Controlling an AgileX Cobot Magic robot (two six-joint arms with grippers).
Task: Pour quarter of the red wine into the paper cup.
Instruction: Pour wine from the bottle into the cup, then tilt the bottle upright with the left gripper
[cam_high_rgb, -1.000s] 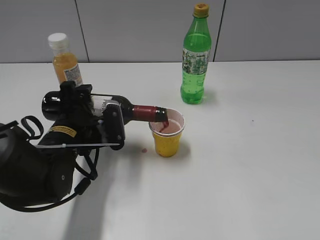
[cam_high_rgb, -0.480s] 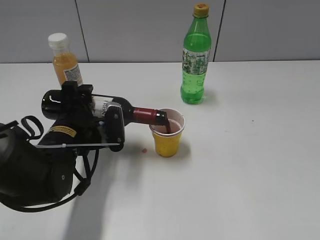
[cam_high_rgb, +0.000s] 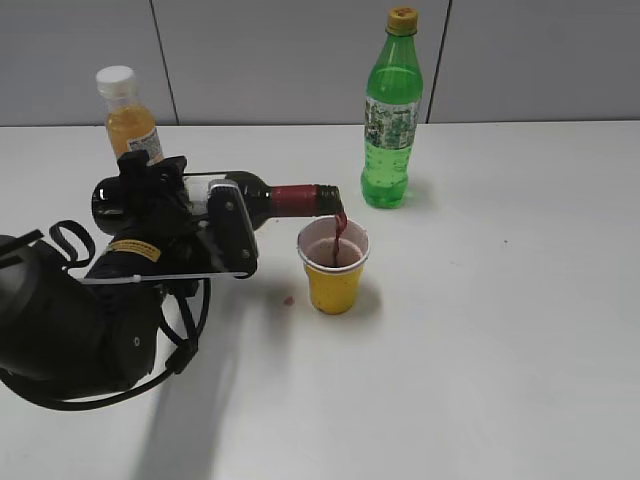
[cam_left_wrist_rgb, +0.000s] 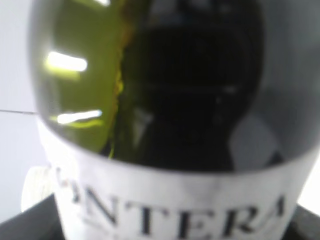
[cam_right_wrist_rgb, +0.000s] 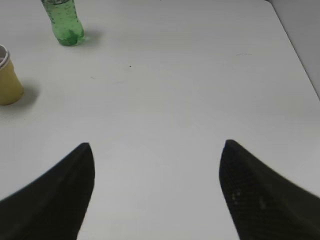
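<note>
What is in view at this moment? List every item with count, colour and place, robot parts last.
Dark glass wine bottle: one, dark with white label and red neck foil, held about level above the table, mouth over the cup, red wine streaming out.
Yellow paper cup: one, white rim, upright at table centre, red wine inside.
Green plastic soda bottle: one, yellow cap, upright behind and right of the cup.
Orange juice bottle: one, white cap, upright at back left, partly hidden by the arm.
Small red spot: one, on the table left of the cup.
White table: one.
Left gripper: black, clamped on the wine bottle.
Right gripper: black, open over bare table.
</note>
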